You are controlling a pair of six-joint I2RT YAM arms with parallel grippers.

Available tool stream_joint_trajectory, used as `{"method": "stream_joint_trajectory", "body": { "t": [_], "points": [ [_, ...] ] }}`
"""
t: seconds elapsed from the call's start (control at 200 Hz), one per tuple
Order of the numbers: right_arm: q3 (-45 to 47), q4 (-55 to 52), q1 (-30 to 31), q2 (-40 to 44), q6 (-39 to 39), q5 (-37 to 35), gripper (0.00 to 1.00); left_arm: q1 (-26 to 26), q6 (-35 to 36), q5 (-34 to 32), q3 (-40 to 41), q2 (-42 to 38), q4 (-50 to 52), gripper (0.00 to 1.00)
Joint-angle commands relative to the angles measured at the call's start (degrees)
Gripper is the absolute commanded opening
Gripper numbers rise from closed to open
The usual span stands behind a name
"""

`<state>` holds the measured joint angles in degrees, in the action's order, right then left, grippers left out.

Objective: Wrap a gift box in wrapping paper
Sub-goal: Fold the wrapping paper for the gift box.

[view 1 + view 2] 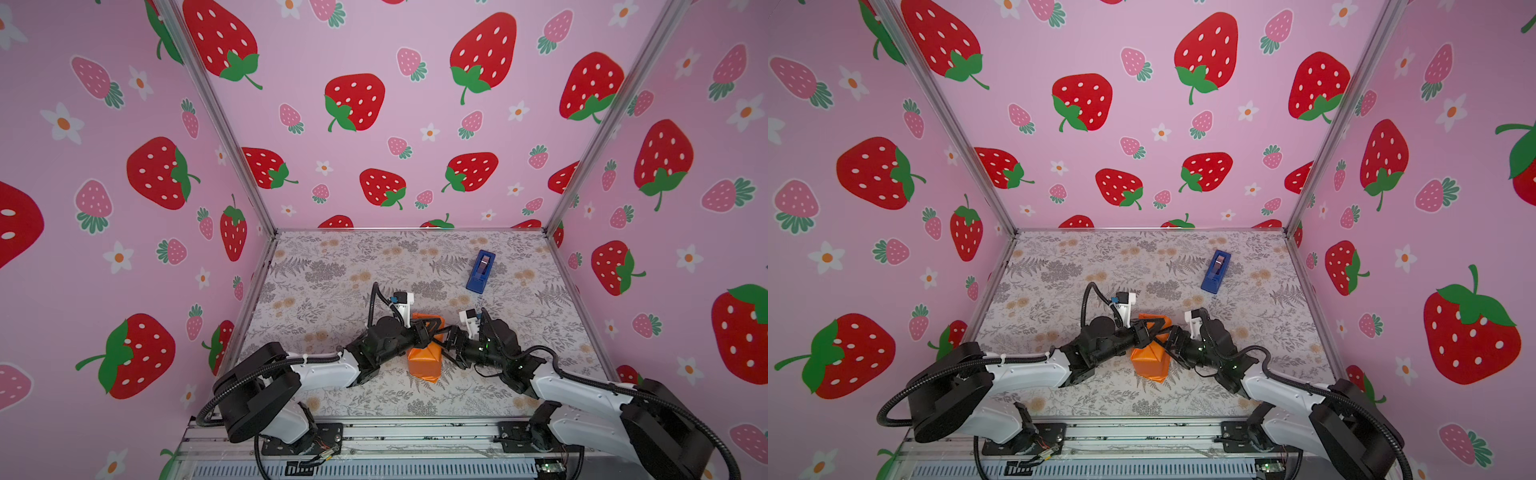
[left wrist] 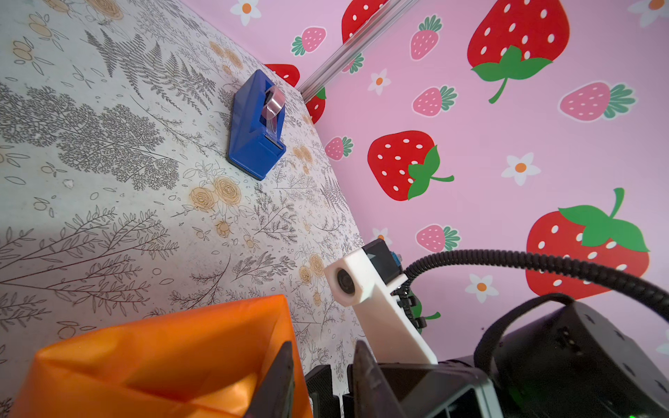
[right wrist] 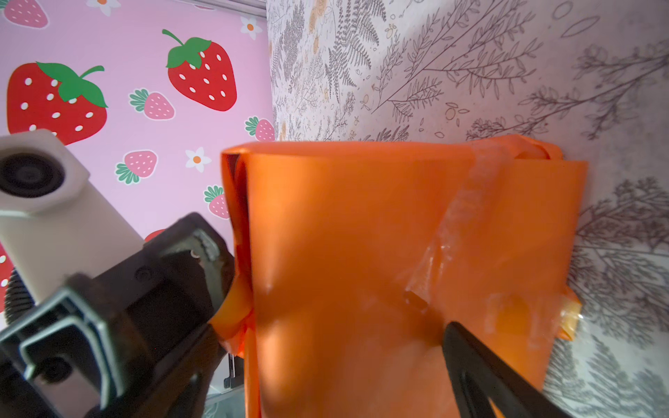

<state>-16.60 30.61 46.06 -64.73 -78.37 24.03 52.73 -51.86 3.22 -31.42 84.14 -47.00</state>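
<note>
Shows two black-and-white robot arms meeting at the middle of a grey floral-printed tabletop (image 1: 332, 270).

Presents the left end effector (image 2: 322, 347) only narrowly parted, with nothing visible in the slim gap between its dark tapered fingers. Sets one finger (image 2: 278, 380) against the folded end of the glossy bright orange wrapping paper (image 2: 163, 354), beside it rather than clamped on it.

Presents the right end effector (image 1: 448, 347) spread wide and released, grasping nothing. Catches both of its black fingers (image 3: 467, 354) in the right wrist view, one reaching across the taped face of the paper. Cannot tell whether it touches. Shows the other finger at the lower left.

Places the paper bundle upright on the tabletop between the two end effectors. It looks smooth and shiny, and is creased into triangular folds at the near end in both top views. Shows a wrinkled strip of clear tape (image 3: 470, 202) crossing one face. Conceals the small gift box entirely inside the wrap.

Sets a blue wedge-shaped plastic tape dispenser (image 1: 481, 271) well apart, toward the far right of the tabletop. Surrounds everything with pink walls (image 1: 395, 104) printed with red strawberries.
</note>
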Motion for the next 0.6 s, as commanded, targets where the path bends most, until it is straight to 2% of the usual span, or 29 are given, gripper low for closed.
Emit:
{"method": "stream_joint_trajectory", "body": {
  "t": [0.0, 0.195, 0.595],
  "points": [
    [1.13, 5.14, 0.34, 0.39, -1.63, -1.18, 1.0, 0.64, -0.79, 1.44, 0.13, 1.82, 3.29, 0.3],
    [4.12, 5.89, 0.6, 5.24, 0.32, -2.7, 1.0, 0.68, -0.73, 1.26, 0.21, 1.64, 3.56, 0.29],
    [-0.25, 10.14, 2.0, -3.99, 3.31, -3.14, 1.0, 0.7, -1.01, 1.96, -0.13, 2.5, 2.96, 0.29]
  ]
}}
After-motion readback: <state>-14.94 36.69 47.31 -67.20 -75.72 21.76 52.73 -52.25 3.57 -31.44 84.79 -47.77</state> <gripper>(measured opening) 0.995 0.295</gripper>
